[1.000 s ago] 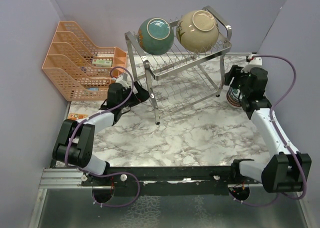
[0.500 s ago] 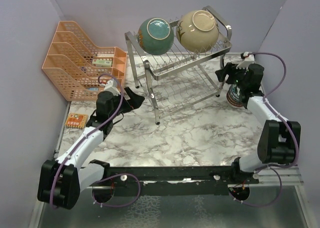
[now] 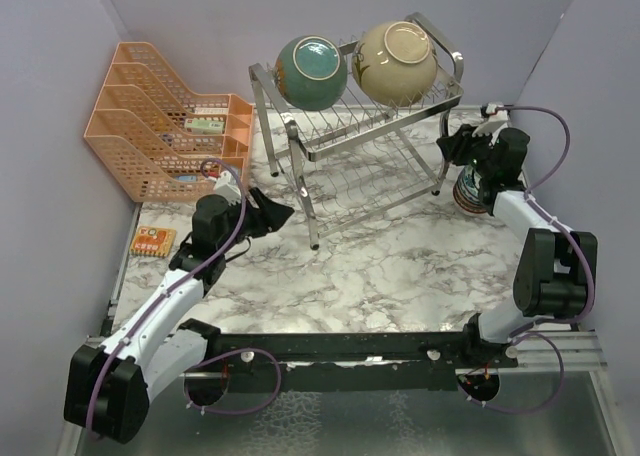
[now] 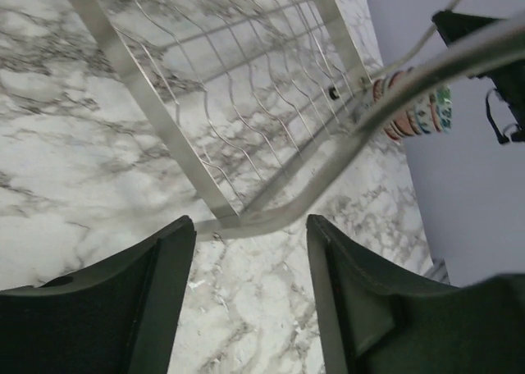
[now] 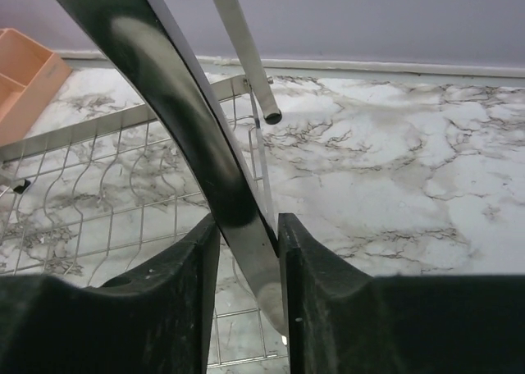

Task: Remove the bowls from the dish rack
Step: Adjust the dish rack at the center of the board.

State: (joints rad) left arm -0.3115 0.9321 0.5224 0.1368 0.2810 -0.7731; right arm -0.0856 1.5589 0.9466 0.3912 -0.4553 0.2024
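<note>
your left jaws gape wide and empty by the dish rack's [image 3: 370, 181] front leg; your right jaws are closing on its rear leg. the teal bowl [image 3: 311, 72] and cream bowl [image 3: 396, 62] lean on the top tier, and small bowls [image 3: 466, 196] sit stacked on the surface [image 3: 380, 266] beside the rack.

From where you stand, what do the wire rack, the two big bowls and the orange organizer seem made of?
The dish rack looks like polished metal: mirror-bright tubes, thin wires. The teal bowl and cream bowl seem glazed ceramic, from their glossy highlights. The orange organizer is probably plastic: matte, moulded mesh.
</note>
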